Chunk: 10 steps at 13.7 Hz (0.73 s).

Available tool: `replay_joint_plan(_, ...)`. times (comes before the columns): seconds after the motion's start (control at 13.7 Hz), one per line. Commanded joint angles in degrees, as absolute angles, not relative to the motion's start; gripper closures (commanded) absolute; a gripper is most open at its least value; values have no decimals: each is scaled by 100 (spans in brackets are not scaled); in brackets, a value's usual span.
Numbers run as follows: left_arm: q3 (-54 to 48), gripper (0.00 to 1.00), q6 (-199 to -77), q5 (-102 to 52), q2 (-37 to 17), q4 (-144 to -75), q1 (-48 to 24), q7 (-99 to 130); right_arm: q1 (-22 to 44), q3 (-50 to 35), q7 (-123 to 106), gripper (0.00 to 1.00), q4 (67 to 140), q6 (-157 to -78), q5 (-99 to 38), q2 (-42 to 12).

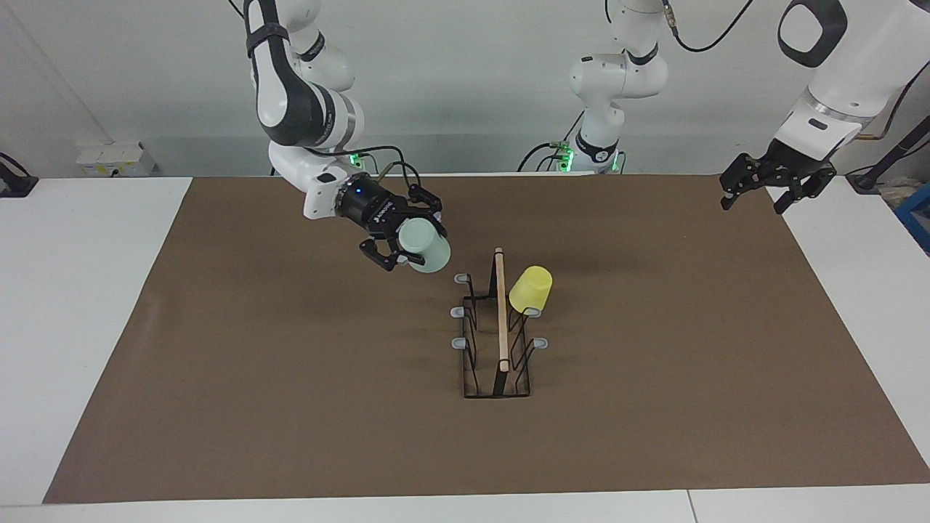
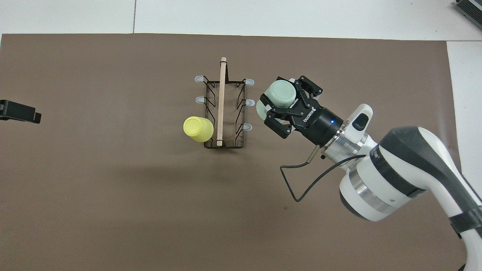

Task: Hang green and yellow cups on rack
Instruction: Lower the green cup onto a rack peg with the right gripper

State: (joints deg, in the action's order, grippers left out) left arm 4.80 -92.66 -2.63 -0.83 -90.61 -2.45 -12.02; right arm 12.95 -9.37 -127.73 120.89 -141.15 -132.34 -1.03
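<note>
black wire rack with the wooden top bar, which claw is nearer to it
Right. The right claw, gripping the pale mint green plastic cup, hangs just beside the black wire rack with the wooden top bar. The left claw hangs open over the table's left-arm end.

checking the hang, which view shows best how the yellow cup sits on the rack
The facing view: the bright yellow plastic cup hangs tilted, mouth down, on a prong of the black wire rack. The overhead view shows mainly its base.
</note>
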Motion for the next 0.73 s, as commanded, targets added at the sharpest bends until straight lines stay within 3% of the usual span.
replay_joint_plan(0.0,211,0,-9193,-281,-97,-8982,-52,-1248,1537,-932,-13157,100,12103,-14414,-13632,-141)
replay_joint_plan(0.66,202,0,-9193,-290,-35,-9123,-53,-1248,1925,-923,-14554,100,12243,-14344,-14668,-712)
